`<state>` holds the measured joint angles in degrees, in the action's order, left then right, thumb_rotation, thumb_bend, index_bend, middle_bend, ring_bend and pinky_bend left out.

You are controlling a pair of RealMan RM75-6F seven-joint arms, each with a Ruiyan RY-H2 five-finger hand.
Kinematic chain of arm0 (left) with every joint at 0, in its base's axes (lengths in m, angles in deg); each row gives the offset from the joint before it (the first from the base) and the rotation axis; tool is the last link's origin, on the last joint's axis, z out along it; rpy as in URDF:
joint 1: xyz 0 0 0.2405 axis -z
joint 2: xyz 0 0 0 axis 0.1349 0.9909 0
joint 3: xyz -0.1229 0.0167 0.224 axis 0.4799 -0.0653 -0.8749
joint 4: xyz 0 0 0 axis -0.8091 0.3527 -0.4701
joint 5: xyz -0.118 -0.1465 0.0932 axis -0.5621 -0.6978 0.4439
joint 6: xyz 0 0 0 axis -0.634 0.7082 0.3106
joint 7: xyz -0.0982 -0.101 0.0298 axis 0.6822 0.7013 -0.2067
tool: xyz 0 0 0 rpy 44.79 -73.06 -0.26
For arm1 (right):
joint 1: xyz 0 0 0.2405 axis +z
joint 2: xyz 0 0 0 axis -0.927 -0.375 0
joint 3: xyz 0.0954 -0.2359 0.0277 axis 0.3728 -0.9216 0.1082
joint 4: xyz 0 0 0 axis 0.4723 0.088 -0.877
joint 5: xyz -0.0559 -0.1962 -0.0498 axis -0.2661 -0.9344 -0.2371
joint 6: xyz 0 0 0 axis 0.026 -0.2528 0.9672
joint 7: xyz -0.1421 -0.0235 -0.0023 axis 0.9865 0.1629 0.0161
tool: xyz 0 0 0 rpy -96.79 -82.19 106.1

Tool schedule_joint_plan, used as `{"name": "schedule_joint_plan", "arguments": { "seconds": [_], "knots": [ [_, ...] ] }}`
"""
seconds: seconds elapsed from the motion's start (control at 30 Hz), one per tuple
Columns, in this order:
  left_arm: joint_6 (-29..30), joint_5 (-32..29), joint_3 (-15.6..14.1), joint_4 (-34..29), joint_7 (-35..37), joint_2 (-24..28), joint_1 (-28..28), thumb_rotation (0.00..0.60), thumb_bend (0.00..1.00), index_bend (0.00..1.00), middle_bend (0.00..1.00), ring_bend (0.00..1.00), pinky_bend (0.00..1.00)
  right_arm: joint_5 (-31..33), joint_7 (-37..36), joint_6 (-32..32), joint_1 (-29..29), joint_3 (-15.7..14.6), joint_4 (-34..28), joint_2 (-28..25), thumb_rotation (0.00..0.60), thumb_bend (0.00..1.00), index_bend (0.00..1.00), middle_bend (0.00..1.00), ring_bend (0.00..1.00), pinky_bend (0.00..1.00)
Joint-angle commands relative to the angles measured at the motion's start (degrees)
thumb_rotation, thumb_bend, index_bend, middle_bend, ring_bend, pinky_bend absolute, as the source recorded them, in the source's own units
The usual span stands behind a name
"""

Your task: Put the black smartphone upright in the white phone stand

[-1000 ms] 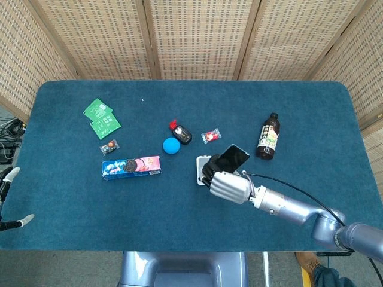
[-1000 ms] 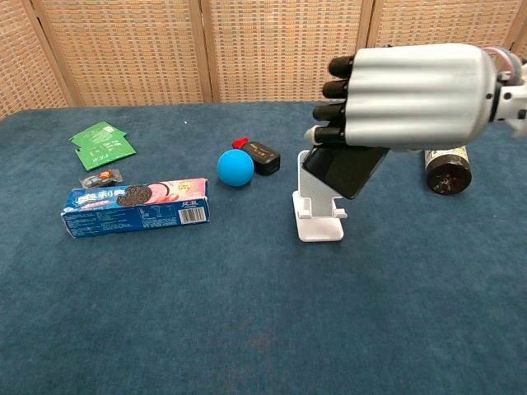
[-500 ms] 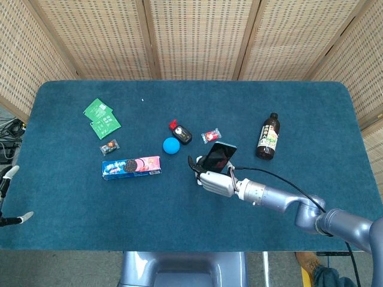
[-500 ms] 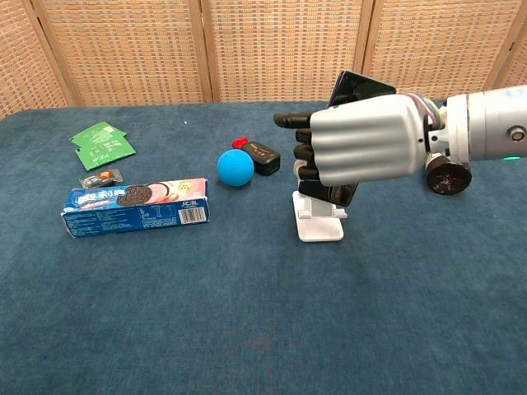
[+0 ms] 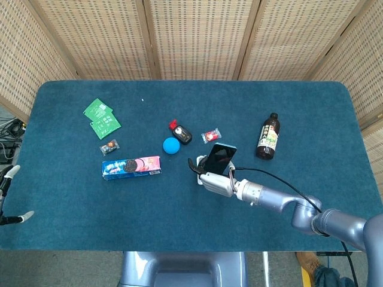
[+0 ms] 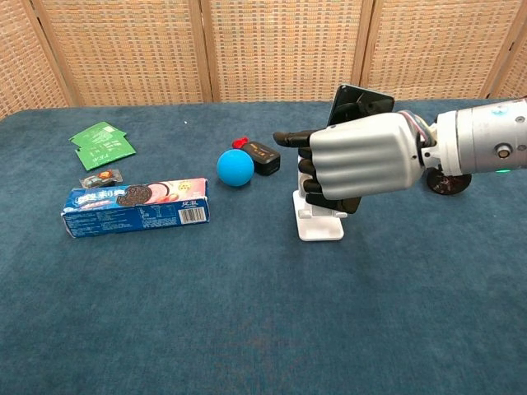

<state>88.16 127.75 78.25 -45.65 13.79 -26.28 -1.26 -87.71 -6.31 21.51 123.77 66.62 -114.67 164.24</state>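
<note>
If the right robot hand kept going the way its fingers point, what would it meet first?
Probably the blue ball. The right robot hand, holding the black smartphone over the white phone stand, points toward the robot's left; depth is unclear, so it may pass in front.

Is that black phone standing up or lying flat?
Standing up. The black smartphone rises on end above the white phone stand, gripped by the right hand. Whether it is seated there cannot be told.
</note>
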Motion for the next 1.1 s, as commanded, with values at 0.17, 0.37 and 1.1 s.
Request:
{"name": "schedule_joint_plan", "arguments": {
  "seconds": [0.17, 0.37, 1.1],
  "knots": [
    [0.01, 0.24, -0.06, -0.02, 0.41, 0.12, 0.02, 0.6, 0.0, 0.0, 0.0, 0.0, 0.0, 0.04, 0.6, 0.23, 0.78, -0.69, -0.77, 0.22, 0.6, 0.32, 0.63, 0.57, 0.46, 0.09],
    [0.06, 0.29, -0.04, 0.14, 0.63, 0.17, 0.04, 0.6, 0.0, 0.0, 0.0, 0.0, 0.0, 0.19, 0.54, 0.01, 1.15, -1.01, -0.73, 0.39, 0.6, 0.32, 0.37, 0.3, 0.2, 0.0],
    [1.4, 2.32, -0.59, -0.24, 2.44, 0.88, -0.58, 0.6, 0.0, 0.0, 0.0, 0.0, 0.0, 5.68, 5.06, -4.04, -3.68, 0.67, -7.26, -4.58, 0.6, 0.31, 0.03, 0.07, 0.0, 0.0]
  ]
}}
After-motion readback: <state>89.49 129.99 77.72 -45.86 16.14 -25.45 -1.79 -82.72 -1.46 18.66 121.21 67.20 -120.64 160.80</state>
